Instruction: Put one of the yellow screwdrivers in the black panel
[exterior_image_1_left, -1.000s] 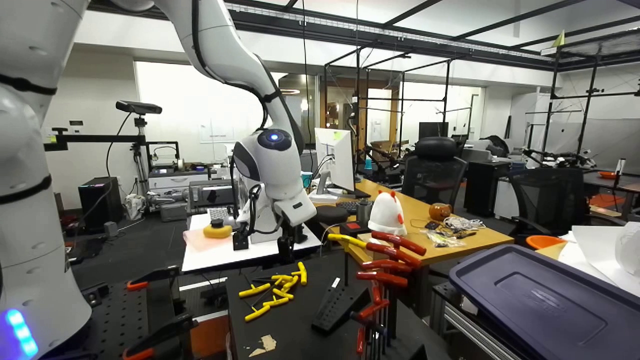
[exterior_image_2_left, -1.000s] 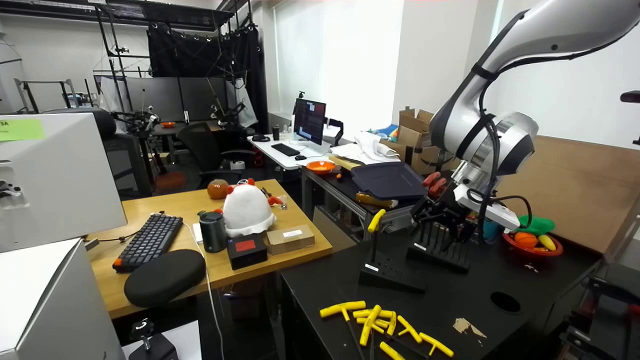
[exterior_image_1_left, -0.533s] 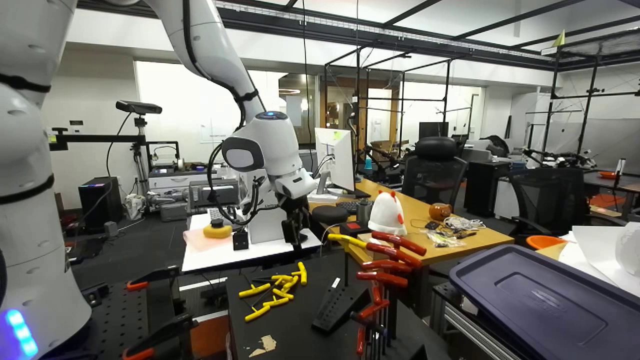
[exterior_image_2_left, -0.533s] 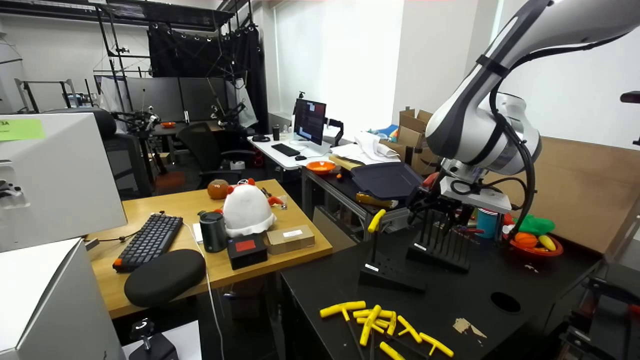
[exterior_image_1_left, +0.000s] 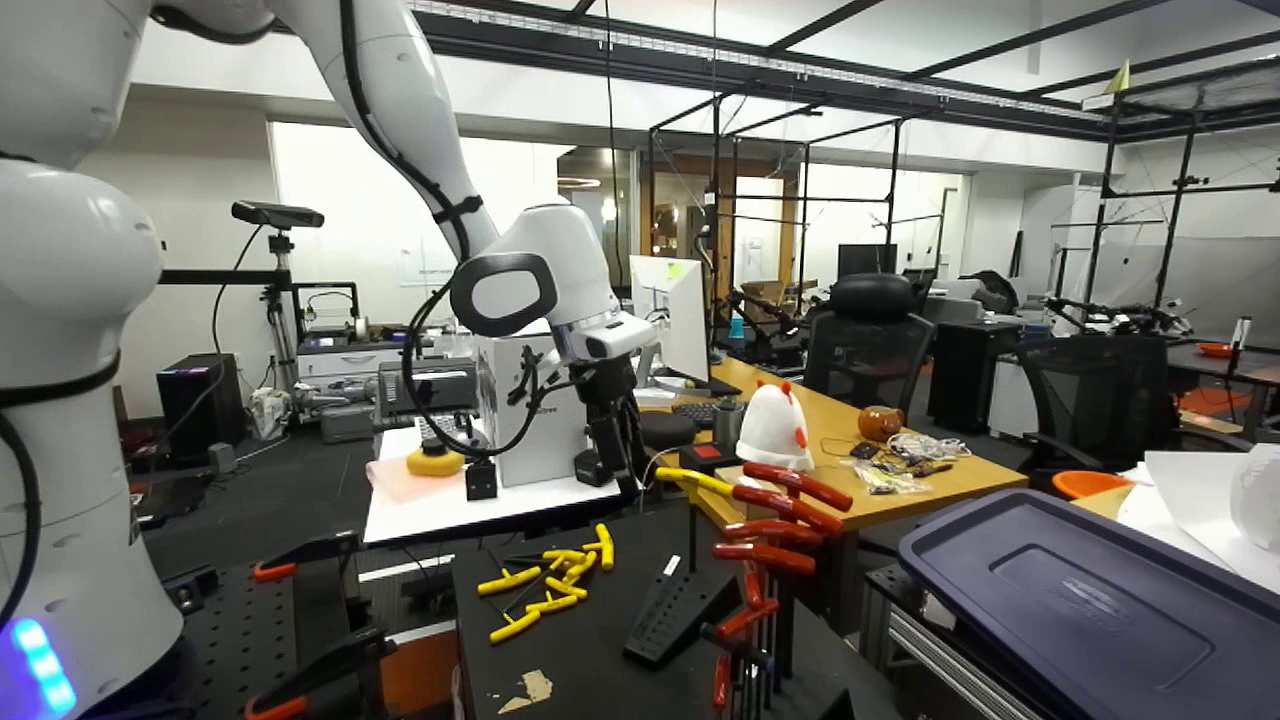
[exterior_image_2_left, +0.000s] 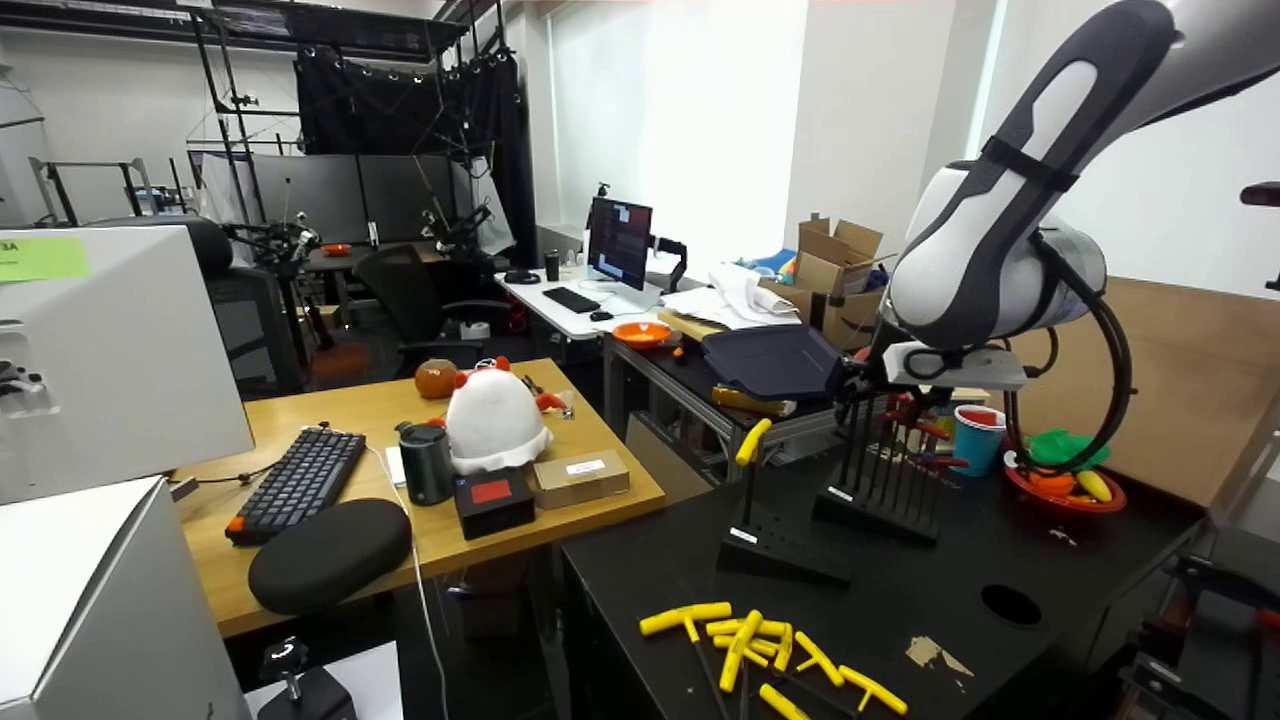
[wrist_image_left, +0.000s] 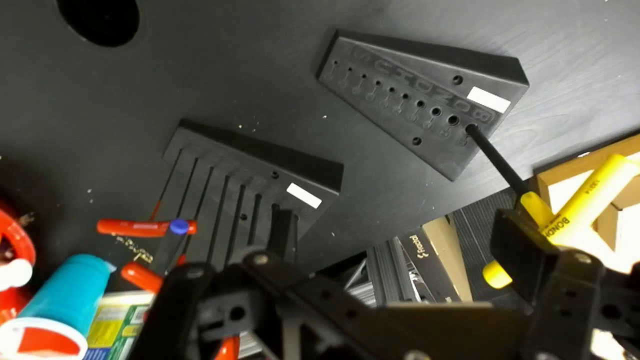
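Note:
Several yellow screwdrivers (exterior_image_2_left: 740, 650) lie in a loose pile on the dark table, seen in both exterior views and out of the wrist view. The black panel (wrist_image_left: 255, 165) with red-handled tools stands near the table's far end. A similar black wedge rack (wrist_image_left: 400, 85) has numerous holes; one yellow screwdriver (wrist_image_left: 595, 195) stands upright in its end hole. My gripper (wrist_image_left: 400, 245) is open in the wrist view, nothing between its fingers. Its right finger partly covers that upright handle; contact cannot be told. In an exterior view my gripper (exterior_image_1_left: 628, 475) hangs left of the upright screwdriver.
Beside the red-handled tools stand a teal cup (exterior_image_2_left: 978, 440) and a red bowl (exterior_image_2_left: 1065, 505) with toy fruit. The table has a round hole (wrist_image_left: 102, 20). A large dark lidded box (exterior_image_1_left: 1090, 600) and a wooden desk (exterior_image_2_left: 330, 405) with a white plush stand nearby.
The arm has swung the gripper rightward in an exterior view, from tilted to more nearly pointing down. It has risen past the red-handled rack in an exterior view. The tools have not moved.

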